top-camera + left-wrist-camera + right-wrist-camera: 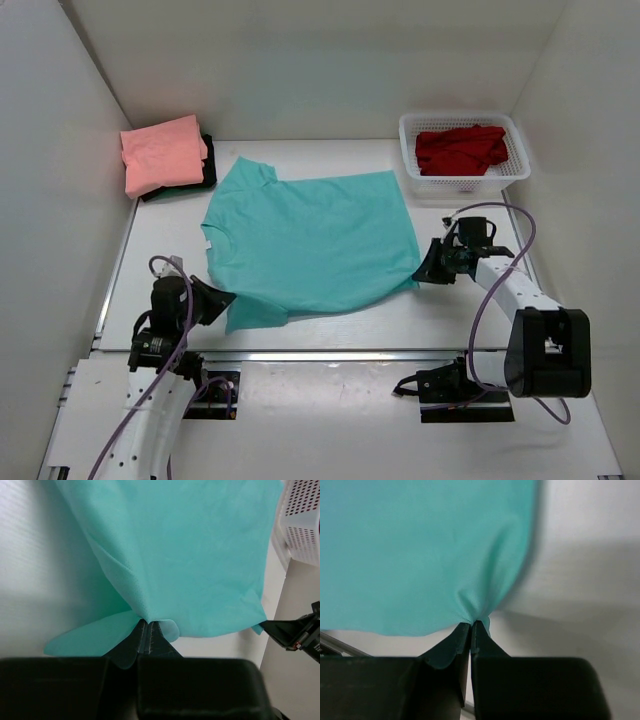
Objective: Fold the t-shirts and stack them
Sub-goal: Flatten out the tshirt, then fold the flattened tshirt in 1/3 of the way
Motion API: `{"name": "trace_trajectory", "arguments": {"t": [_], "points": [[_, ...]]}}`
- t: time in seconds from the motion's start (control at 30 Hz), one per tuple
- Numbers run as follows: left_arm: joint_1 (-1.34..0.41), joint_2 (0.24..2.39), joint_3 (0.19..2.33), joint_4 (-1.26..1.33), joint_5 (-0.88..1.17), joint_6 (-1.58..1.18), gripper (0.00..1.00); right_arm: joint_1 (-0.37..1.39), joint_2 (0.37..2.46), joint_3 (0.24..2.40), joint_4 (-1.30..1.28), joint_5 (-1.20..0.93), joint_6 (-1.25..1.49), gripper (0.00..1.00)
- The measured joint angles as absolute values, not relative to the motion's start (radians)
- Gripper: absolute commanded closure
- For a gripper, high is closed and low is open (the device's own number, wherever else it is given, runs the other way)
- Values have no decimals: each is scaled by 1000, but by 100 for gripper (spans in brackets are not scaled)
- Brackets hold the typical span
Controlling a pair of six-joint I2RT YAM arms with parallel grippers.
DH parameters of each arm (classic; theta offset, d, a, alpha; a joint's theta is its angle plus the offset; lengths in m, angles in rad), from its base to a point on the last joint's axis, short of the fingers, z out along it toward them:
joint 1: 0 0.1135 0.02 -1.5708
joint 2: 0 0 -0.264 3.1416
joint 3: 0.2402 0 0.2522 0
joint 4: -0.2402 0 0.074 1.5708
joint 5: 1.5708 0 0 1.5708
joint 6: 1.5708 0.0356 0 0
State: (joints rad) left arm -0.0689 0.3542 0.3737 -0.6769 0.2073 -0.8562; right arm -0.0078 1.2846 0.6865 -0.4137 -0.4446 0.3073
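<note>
The teal t-shirt (305, 240) lies spread in the middle of the table. My left gripper (222, 298) is shut on its near left corner, where the cloth (190, 555) bunches at the fingertips. My right gripper (424, 270) is shut on its near right corner, also seen in the right wrist view (420, 545). A folded salmon pink t-shirt (162, 152) lies on a folded very dark t-shirt (196, 178) at the far left. A red t-shirt (460, 148) lies crumpled in the basket.
The white mesh basket (512, 170) stands at the far right, its corner showing in the left wrist view (302, 525). White walls enclose the table on the left, back and right. A metal rail runs along the table's near edge.
</note>
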Motion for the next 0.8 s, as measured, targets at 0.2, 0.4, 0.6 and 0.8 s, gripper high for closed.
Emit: {"name": "trace_trajectory", "arguments": {"t": [0.2, 0.4, 0.6, 0.8], "points": [[-110, 338, 383, -789, 147, -902, 100, 5, 1236, 678, -554, -395, 263, 100], [-87, 415, 398, -793, 96, -900, 100, 33, 1296, 748, -606, -369, 207, 100], [-59, 519, 402, -725, 57, -892, 100, 28, 1444, 875, -608, -364, 183, 100], [-24, 689, 439, -614, 51, -854, 100, 10, 1575, 995, -604, -381, 181, 100]]}}
